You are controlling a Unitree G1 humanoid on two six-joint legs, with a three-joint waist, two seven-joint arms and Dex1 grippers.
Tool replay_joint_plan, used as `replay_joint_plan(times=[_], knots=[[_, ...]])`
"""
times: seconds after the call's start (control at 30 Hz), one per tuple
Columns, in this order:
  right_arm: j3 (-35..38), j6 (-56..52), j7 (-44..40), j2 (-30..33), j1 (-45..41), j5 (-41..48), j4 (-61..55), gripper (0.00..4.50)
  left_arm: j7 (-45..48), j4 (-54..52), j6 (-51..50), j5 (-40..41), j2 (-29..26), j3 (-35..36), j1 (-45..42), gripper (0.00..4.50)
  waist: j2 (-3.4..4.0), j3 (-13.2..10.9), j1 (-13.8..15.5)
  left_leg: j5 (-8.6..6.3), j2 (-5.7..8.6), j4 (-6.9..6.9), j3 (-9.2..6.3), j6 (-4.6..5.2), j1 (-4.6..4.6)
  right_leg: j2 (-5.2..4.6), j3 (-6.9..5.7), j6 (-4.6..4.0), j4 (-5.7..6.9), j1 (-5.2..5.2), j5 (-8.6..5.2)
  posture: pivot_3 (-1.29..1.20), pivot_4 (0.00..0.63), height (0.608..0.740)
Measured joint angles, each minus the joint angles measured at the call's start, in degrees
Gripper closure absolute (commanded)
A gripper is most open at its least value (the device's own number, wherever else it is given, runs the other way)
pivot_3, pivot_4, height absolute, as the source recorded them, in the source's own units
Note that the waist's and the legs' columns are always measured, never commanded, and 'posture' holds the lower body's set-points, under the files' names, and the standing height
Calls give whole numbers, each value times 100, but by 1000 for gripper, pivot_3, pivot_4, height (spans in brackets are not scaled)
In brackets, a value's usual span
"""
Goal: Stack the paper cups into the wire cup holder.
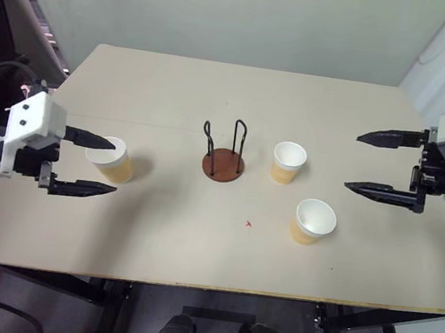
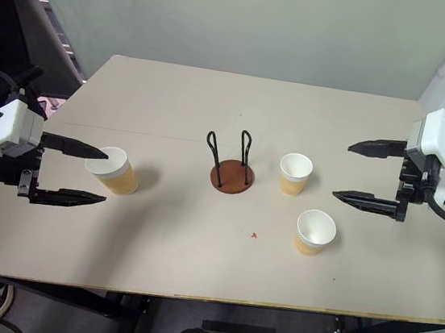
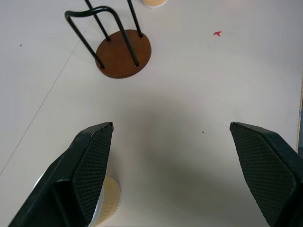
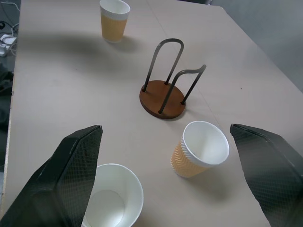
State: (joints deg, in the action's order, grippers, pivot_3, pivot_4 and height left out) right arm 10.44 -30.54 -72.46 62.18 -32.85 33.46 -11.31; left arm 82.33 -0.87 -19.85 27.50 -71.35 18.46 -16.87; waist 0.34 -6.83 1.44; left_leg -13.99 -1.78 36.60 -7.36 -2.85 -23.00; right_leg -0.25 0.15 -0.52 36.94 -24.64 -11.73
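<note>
The wire cup holder [image 1: 222, 166], a brown disc with two black wire loops, stands empty at the table's middle. One paper cup [image 1: 289, 162] stands just right of it, and a second [image 1: 313, 221] is nearer the front edge. A third cup [image 1: 114, 160] stands at the left. My left gripper [image 1: 114, 168] hovers open over that left cup. In the left wrist view the cup [image 3: 109, 203] peeks from behind one finger [image 3: 90, 165], with nothing between the fingers. My right gripper [image 1: 352, 160] is open, right of the two cups [image 4: 201, 149] [image 4: 111, 203], holding nothing.
The beige table [image 1: 157, 240] has a small red mark [image 1: 248, 224] in front of the holder. Its front edge runs well in front of the cups. A wall stands behind the far edge, and dark equipment sits off the left side.
</note>
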Motion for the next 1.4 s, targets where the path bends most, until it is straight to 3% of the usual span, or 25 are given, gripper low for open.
replay_joint_plan(times=[0.23,0.37,0.47,0.6,0.73,0.9,1.37,1.4], knots=[[-18,20,17,-12,-43,-16,73,0,-8,8,8,-10,41,0,32,270,0,0,0,0,0,1,0,0,0,0,0,0,0,0,0,0,150,740],[-334,-2,647,-712,-633,-248,181,0,-206,-24,-1,-24,275,-126,-144,270,0,0,-34,1,-4,6,2,1,12,0,1,0,8,2,8,0,150,740],[-956,-162,1413,-1560,-1066,-629,145,0,-738,27,42,-301,757,-526,-619,270,7,2,-65,8,-6,10,0,10,19,1,-1,-3,11,2,20,0,150,740],[-1529,-365,1963,-2032,-1169,-1033,139,0,-1622,-50,-47,-584,1804,-1215,-1184,270,10,-1,25,11,0,39,-6,14,-13,-6,-4,14,5,-4,34,0,150,740],[-1399,-592,1857,-1885,-1161,-823,-21,0,-2287,-36,-179,-999,2681,-1956,-1509,270,7,-1,78,4,11,62,5,23,-50,-17,-2,35,-19,-15,46,0,150,740],[-507,-1192,1189,-1199,-1007,370,-779,0,-3089,711,-110,-1568,3542,-2351,-2065,270,4,-1,112,37,8,70,26,-38,-62,-9,0,51,-22,-14,39,0,150,740],[-49,-1614,1464,-745,-428,1016,-1646,0,-4012,2521,719,-2334,5063,-2808,-2807,270,-4,-6,116,20,25,141,47,4,-10,7,33,100,-20,57,45,0,150,740],[-4,-1632,1506,-697,-391,1032,-1659,0,-4085,2636,789,-2401,5139,-2808,-2846,643,-5,-6,117,22,34,144,47,6,-9,7,44,110,-23,61,45,0,150,740]])
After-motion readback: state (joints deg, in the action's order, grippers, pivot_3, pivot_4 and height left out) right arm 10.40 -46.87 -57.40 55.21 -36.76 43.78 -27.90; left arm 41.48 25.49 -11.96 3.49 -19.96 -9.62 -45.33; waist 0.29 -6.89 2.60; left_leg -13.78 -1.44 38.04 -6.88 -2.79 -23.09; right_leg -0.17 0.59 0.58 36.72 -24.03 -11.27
